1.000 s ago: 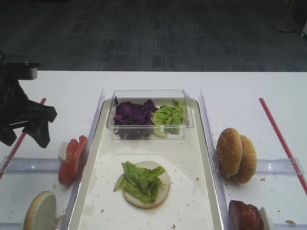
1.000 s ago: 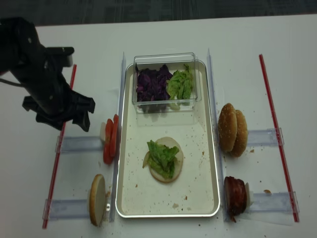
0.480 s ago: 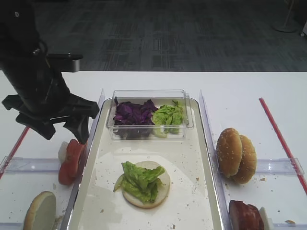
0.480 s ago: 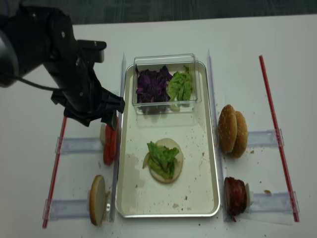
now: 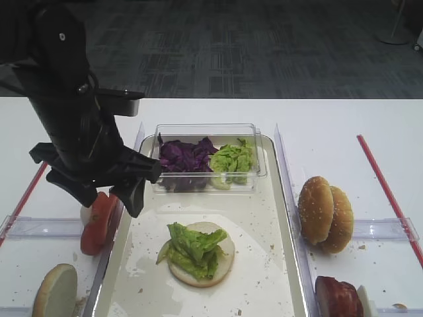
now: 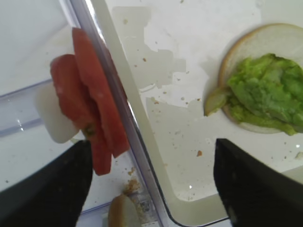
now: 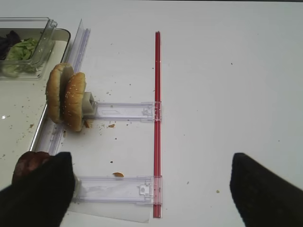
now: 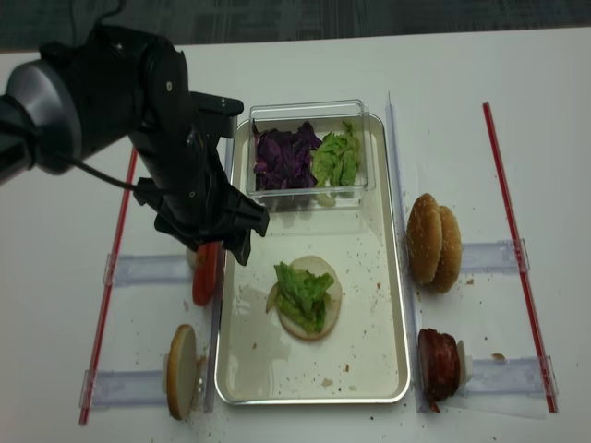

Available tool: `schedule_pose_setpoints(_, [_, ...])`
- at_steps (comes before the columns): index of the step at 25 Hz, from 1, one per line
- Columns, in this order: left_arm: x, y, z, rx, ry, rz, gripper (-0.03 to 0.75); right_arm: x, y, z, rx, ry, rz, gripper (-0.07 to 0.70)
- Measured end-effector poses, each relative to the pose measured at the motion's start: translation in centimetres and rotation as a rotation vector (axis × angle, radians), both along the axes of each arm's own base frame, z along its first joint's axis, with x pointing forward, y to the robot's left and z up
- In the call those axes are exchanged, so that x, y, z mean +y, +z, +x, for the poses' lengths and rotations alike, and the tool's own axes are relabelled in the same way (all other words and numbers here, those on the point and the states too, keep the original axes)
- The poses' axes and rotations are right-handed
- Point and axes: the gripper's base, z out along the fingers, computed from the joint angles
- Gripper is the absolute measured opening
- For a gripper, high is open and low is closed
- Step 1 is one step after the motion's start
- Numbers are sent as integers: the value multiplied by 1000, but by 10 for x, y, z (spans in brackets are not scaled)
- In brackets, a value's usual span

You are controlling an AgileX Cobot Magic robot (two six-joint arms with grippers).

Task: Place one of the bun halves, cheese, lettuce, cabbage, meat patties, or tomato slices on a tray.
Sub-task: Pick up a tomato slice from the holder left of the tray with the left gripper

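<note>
My left gripper [image 5: 109,198] hangs open over the tray's left rim, nothing between its fingers. The tomato slices [image 6: 94,109] stand on edge just outside that rim, by the left finger. On the tray [image 5: 264,218] lies a bun half [image 5: 225,254], cut face up, topped with lettuce [image 5: 192,247]. Cabbage [image 5: 182,157] and more lettuce [image 5: 232,160] fill the clear tub. Two bun halves [image 5: 325,212] and the meat patties [image 5: 338,297] stand right of the tray. In its wrist view my right gripper [image 7: 151,194] is open over the table. Cheese is out of view.
Another bun half [image 5: 56,290] stands on edge at the front left. Clear plastic rails [image 7: 123,111] and red strips [image 7: 157,118] lie on the white table on both sides of the tray. Upright clear dividers [image 5: 284,165] line the tray's long sides.
My left arm has swung right from the table's left edge to above the tomato slices and the tray's left rim, staying open. Nothing else moved.
</note>
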Motion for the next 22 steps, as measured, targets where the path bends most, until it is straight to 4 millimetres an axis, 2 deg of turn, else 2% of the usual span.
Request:
schedule_pose_setpoints(6, [-2,-9,4,25,24,10,491,0,0,0,0,0,0,678])
schedule_pose_setpoints(12, [-5,-25,11,65,32,29,478,0,0,0,0,0,0,678])
schedule_pose_setpoints(22, [-11,-36,24,77,32,37,440,0,0,0,0,0,0,678])
